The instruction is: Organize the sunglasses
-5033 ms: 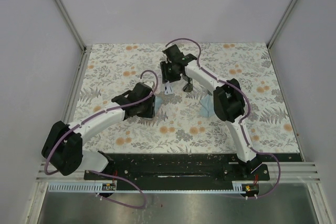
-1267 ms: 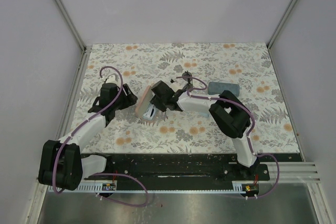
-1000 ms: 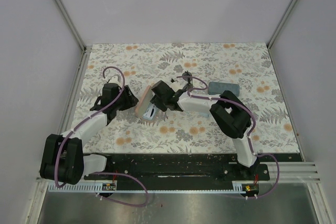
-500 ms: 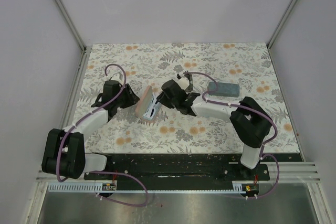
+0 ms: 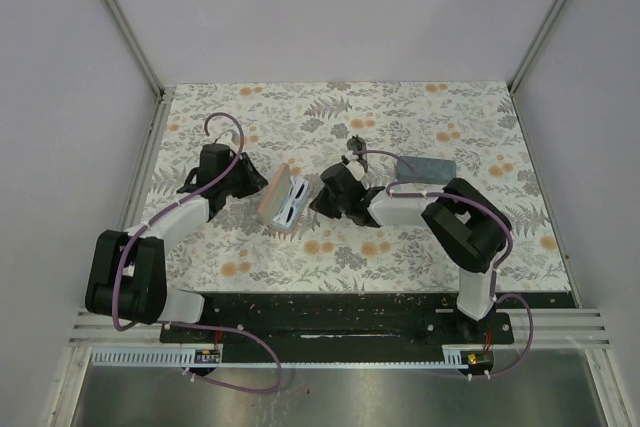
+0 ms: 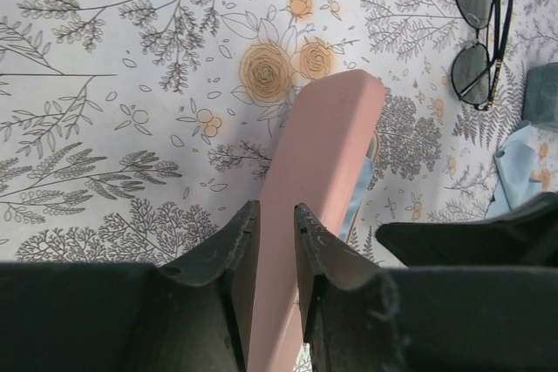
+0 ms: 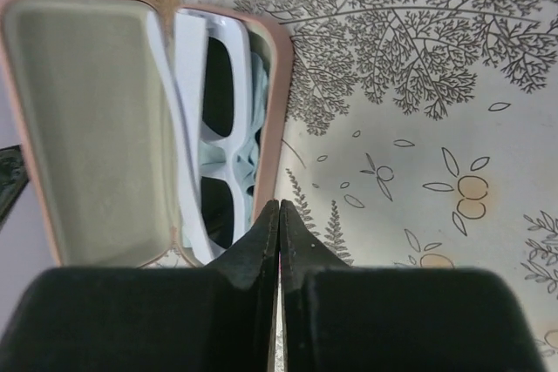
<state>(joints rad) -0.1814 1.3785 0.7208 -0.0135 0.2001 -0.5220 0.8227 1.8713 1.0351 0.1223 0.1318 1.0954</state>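
Note:
The pink case (image 5: 271, 198) lies open on the table with the white-framed sunglasses (image 5: 293, 199) inside it on a light blue cloth. In the right wrist view the white sunglasses (image 7: 222, 150) lie folded beside the case's lid (image 7: 87, 128). My left gripper (image 6: 273, 246) is nearly shut and empty, just left of the pink lid (image 6: 323, 141); it also shows in the top view (image 5: 252, 188). My right gripper (image 7: 279, 208) is shut and empty, just right of the case's rim; it shows in the top view (image 5: 320, 199). The dark thin-framed sunglasses (image 5: 353, 150) lie behind it, seen too in the left wrist view (image 6: 478, 28).
A grey-blue case (image 5: 424, 166) lies at the right behind my right arm. A second light blue cloth (image 6: 520, 167) lies near it. White walls close in the flowered table (image 5: 250, 247) on three sides.
My right gripper has drawn back to the right from the pink case, leaving the white sunglasses in it. My left gripper stays at the lid.

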